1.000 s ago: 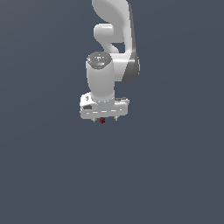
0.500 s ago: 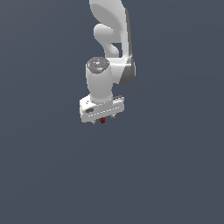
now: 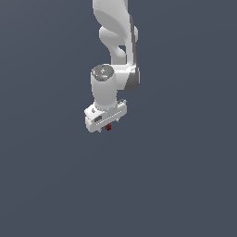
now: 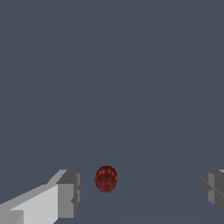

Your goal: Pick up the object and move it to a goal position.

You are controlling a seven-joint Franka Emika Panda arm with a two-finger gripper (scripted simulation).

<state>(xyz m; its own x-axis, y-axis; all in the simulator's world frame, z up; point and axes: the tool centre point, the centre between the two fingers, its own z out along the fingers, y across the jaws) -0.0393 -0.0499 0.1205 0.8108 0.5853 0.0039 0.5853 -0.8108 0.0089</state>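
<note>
The object (image 4: 106, 178) is a small dark red, roundish piece. In the wrist view it sits between my two grey fingertips (image 4: 70, 192), nearer that one than the other, with a gap on both sides. In the exterior view the object (image 3: 109, 127) shows as a red speck just under the white hand. My gripper (image 3: 107, 125) is open around it, and neither finger touches it. The far fingertip (image 4: 212, 187) is only partly in the frame.
The white arm (image 3: 115, 41) comes down from the top of the exterior view to the hand. Everything around is a plain dark grey-blue surface (image 3: 176, 185) with no other objects or edges in view.
The hand has shifted slightly to the exterior view's left and turned a little. The red speck stays at the same spot under it.
</note>
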